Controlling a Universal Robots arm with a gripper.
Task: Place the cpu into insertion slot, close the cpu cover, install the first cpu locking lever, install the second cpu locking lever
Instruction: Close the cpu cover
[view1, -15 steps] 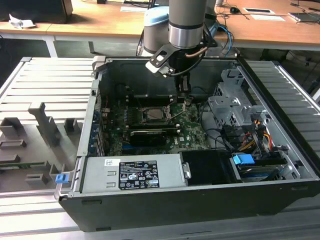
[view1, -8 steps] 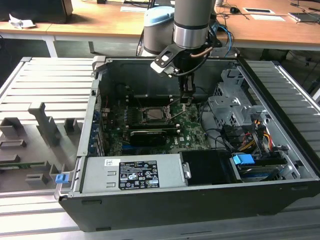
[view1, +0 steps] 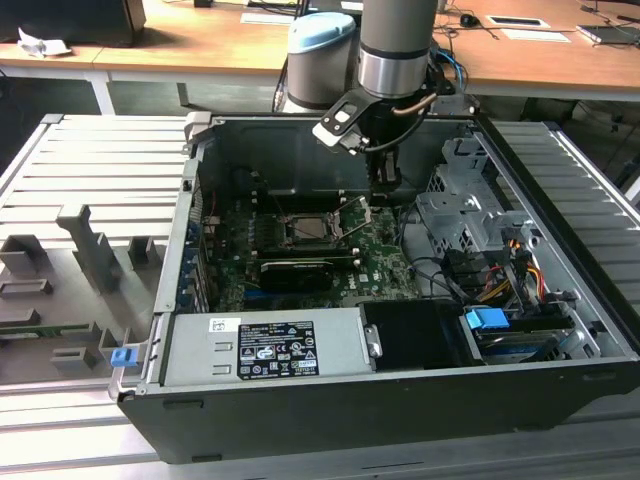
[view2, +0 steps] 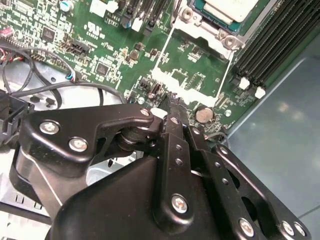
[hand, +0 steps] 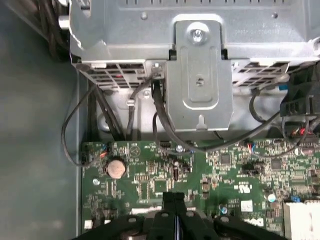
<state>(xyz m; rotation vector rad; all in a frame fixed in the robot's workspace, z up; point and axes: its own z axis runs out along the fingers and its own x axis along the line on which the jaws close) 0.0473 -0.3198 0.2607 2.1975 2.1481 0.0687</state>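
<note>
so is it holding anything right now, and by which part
Nothing is held: the jaws of the gripper are shut on each other, empty, above the green board. The cpu lies in the insertion slot.

I can read nothing here. On the grey power supply (view1: 340, 345) at the case's near side, the black label (view1: 276, 349) and white sticker (view1: 226, 324) carry print too small to make out. The white markings on the green board (hand: 145, 186) in the first wrist view are just as illegible.

wooden desks (view1: 210, 45) behind | ribbed grey metal bench (view1: 100, 165) below | even indoor light
</note>
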